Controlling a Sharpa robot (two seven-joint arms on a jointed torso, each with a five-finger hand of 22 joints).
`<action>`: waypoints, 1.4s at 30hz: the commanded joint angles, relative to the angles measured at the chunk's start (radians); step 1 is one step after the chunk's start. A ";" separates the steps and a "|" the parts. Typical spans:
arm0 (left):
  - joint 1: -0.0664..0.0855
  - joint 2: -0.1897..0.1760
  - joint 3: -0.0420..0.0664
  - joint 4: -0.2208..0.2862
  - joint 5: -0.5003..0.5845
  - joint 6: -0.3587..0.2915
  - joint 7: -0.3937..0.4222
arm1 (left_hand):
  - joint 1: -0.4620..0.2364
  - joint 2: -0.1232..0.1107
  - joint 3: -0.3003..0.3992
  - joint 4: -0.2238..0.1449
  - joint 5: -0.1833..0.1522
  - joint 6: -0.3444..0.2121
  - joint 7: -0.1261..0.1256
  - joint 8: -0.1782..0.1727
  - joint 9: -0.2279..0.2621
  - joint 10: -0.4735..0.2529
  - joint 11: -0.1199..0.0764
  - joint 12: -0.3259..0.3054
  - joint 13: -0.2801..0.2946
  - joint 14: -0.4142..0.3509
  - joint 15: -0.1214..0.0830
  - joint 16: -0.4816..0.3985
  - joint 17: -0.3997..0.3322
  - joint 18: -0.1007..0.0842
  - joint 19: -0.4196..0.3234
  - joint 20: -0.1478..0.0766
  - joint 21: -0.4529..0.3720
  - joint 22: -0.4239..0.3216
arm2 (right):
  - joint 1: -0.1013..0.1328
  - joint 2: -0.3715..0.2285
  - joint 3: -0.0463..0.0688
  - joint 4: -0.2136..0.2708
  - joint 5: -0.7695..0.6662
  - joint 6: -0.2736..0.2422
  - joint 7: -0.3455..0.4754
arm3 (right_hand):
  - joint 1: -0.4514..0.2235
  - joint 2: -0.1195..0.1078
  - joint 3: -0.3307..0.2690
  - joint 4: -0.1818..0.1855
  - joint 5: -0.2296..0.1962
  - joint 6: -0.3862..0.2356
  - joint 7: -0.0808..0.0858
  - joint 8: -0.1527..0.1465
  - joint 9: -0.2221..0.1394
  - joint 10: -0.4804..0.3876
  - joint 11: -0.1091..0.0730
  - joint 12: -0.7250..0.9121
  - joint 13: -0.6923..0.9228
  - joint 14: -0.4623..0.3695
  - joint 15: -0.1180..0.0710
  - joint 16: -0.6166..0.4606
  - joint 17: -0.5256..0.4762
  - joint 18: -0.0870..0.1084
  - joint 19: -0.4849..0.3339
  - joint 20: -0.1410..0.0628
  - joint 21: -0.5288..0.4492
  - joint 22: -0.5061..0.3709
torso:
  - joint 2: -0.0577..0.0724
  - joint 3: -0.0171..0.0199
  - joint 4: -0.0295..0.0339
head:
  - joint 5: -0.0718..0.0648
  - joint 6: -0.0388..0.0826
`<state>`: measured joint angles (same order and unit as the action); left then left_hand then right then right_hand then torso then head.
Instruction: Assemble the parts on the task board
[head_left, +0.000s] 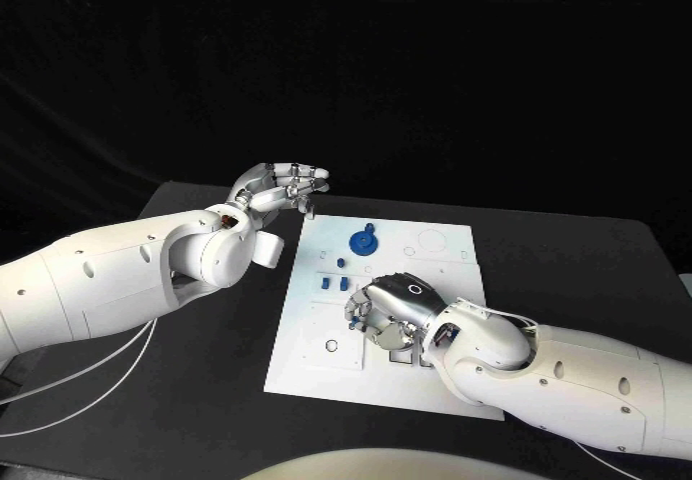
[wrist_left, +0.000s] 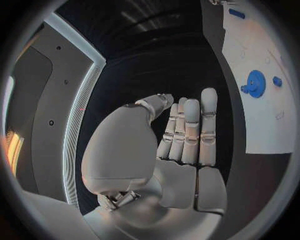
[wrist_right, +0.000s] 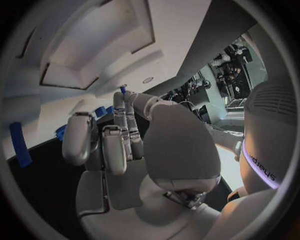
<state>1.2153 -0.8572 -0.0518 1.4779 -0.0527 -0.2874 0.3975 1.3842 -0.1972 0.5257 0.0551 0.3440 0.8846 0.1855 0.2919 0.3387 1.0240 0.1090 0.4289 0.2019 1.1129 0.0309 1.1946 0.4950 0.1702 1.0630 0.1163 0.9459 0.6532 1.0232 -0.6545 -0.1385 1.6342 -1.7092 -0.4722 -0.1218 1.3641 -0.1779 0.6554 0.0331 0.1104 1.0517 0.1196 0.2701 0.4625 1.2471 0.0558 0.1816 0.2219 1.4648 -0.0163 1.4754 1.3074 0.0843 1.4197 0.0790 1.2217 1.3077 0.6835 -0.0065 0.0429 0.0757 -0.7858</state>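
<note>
The left hand (head_left: 284, 187) is hovering over the black desk (head_left: 173, 400) just off the far left corner of the task board (head_left: 433, 385), its fingers lying side by side and lightly curled, with nothing between them. In the left wrist view that hand (wrist_left: 187, 132) is showing its fingers (wrist_left: 208, 125) pressed together and upright, the thumb lying close beside them, and the board (wrist_left: 262, 125) is lying beyond it with the round blue part (wrist_left: 255, 82) on it.

The white task board is lying in the middle of the desk, its long sides running from near to far. On its far half the round blue part (head_left: 364, 242), a disc with a small knob, is sitting flat. Just nearer, two small blue parts (head_left: 335, 285) are standing side by side in the board, left of the right hand. A tiny dark blue piece (head_left: 342, 263) is lying between them and the disc.

The right hand (head_left: 389, 312) is resting palm-down over the middle of the board, its fingers curled down toward the board's surface. In the right wrist view the fingers (wrist_right: 119, 120) are bunched together, and the thumb and one fingertip are meeting around a small blue part (wrist_right: 123, 90); how firmly it is pinched I cannot tell. The blue piece (head_left: 427, 362) is peeking out at that hand's fingertips.
</note>
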 joint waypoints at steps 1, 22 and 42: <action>0.001 0.002 0.001 0.002 0.004 0.005 0.002 | 0.000 0.002 -0.005 0.000 0.007 -0.008 -0.001 -0.006 -0.001 -0.011 0.001 0.003 0.002 -0.008 0.001 -0.003 -0.002 0.014 -0.006 0.004 -0.006 -0.002 | -0.001 0.004 0.000 -0.005 -0.014 0.014 0.010 | -0.009 0.002 -0.005 -0.003 0.002 0.002 0.008 0.000 0.001 -0.005 -0.001 -0.005 -0.001 0.066 -0.004 0.006 0.061 -0.009 0.001 0.003 -0.002 0.067 | 0.000 0.0000 0.0002 | 0.002 -0.001; 0.001 -0.001 0.001 0.002 0.004 0.005 -0.005 | -0.001 0.003 -0.006 0.001 0.007 -0.010 0.000 -0.007 -0.002 -0.014 0.002 0.004 0.002 -0.008 0.001 -0.002 -0.002 0.014 -0.005 0.004 -0.007 -0.002 | -0.002 0.018 -0.005 -0.023 -0.025 0.072 0.001 | -0.013 0.001 -0.008 -0.004 0.003 0.000 0.008 0.000 0.001 -0.006 0.000 -0.006 0.000 0.066 -0.003 0.005 0.060 -0.008 -0.001 0.004 -0.006 0.065 | 0.000 -0.0005 -0.0004 | 0.004 -0.006; 0.001 0.000 0.001 -0.008 0.004 0.003 -0.008 | 0.000 0.004 -0.005 0.001 0.007 -0.012 0.001 -0.007 -0.002 -0.017 0.002 0.005 0.003 -0.009 0.002 -0.001 -0.002 0.014 -0.005 0.005 -0.008 -0.002 | -0.002 -0.011 -0.006 -0.002 -0.030 -0.028 -0.018 | -0.110 -0.082 -0.086 0.029 0.065 -0.120 0.047 -0.087 -0.038 -0.133 0.047 -0.081 -0.032 0.060 0.036 0.002 0.049 0.004 -0.029 0.037 -0.081 0.030 | -0.001 0.0013 -0.0001 | 0.001 0.000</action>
<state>1.2155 -0.8590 -0.0518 1.4695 -0.0527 -0.2874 0.3867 1.3842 -0.1973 0.5257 0.0551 0.3482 0.8774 0.1854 0.2878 0.3379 1.0144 0.1114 0.4289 0.2036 1.1108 0.0330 1.1946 0.4943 0.1702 1.0630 0.1163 0.9420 0.6525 1.0223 -0.6623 -0.1443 1.6276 -1.7227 -0.4595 -0.1237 1.2537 -0.2539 0.5767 0.0624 0.1724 0.9408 0.1667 0.1891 0.4249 1.1201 0.1040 0.1019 0.1901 1.4665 0.0109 1.4753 1.3080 0.0844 1.3891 0.1096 1.1439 1.3081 0.6822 -0.0055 0.0423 0.0773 -0.7875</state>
